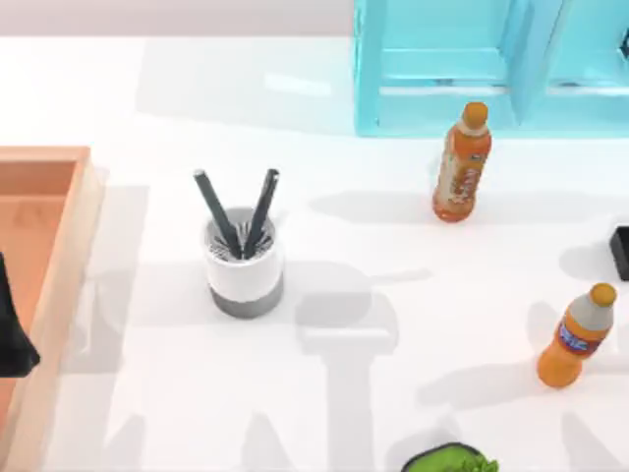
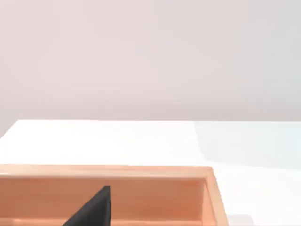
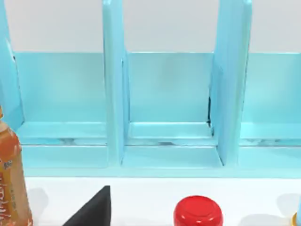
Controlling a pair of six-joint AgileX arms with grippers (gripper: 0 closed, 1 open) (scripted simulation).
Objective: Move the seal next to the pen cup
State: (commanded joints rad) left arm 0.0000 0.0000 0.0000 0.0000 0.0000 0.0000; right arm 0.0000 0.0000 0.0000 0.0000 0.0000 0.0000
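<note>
The white worktop (image 1: 393, 393) carries a turquoise rack (image 1: 472, 69) at the back, a wooden tray (image 1: 59, 256) at the left edge, 2 orange drink bottles (image 1: 462, 167) on the right and the pen cup (image 1: 244, 261) left of centre with nothing yet beside it. The seal (image 3: 198, 212) stands in front of the rack near the right gripper (image 1: 619, 251), ungrasped, so I judge the whole move is still to do. The left gripper (image 1: 12, 334) sits over the tray; I cannot tell how either pair of jaws stands.
</note>
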